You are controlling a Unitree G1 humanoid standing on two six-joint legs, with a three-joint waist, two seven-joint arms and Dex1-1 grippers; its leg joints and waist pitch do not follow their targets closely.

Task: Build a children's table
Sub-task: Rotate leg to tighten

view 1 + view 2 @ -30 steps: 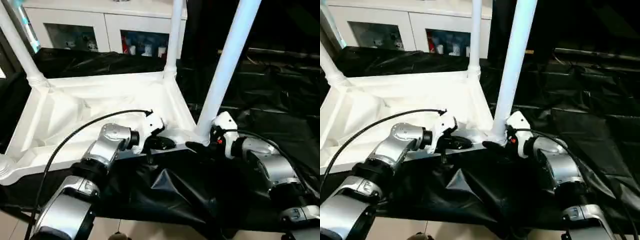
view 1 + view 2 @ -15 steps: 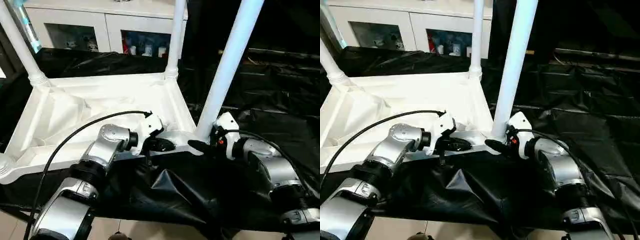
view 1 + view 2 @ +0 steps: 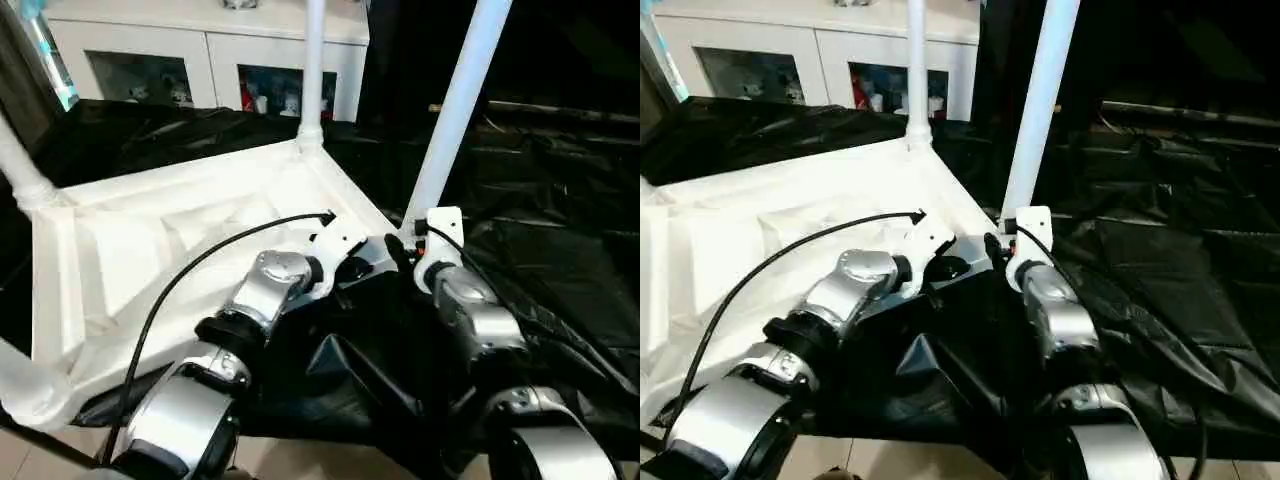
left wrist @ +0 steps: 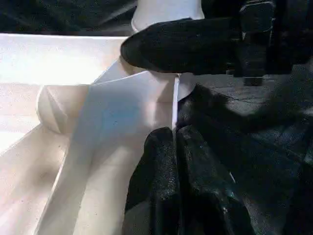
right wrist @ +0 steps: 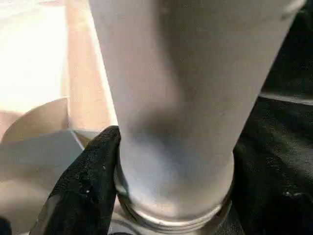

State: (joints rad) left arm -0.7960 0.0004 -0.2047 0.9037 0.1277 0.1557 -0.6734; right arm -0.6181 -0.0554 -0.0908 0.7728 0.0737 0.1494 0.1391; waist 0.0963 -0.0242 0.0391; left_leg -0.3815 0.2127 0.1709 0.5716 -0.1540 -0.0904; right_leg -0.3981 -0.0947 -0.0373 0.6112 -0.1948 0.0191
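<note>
Left wrist view: tabletop (image 4: 112, 127) rim pinched

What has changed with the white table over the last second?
The tabletop has swung round, bringing its near corner and leg farther back; both arms followed. The left gripper stays pinched on the tabletop's rim, and the right gripper stays at that leg's base.

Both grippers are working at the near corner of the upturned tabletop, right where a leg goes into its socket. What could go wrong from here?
The right gripper hugs the near leg just above its socket, so a sideways push could tilt the tall leg or work it loose. The left gripper, jaws shut on the thin rim of the tabletop, could slip off. The tabletop lies on loose black sheeting and might slide.
</note>
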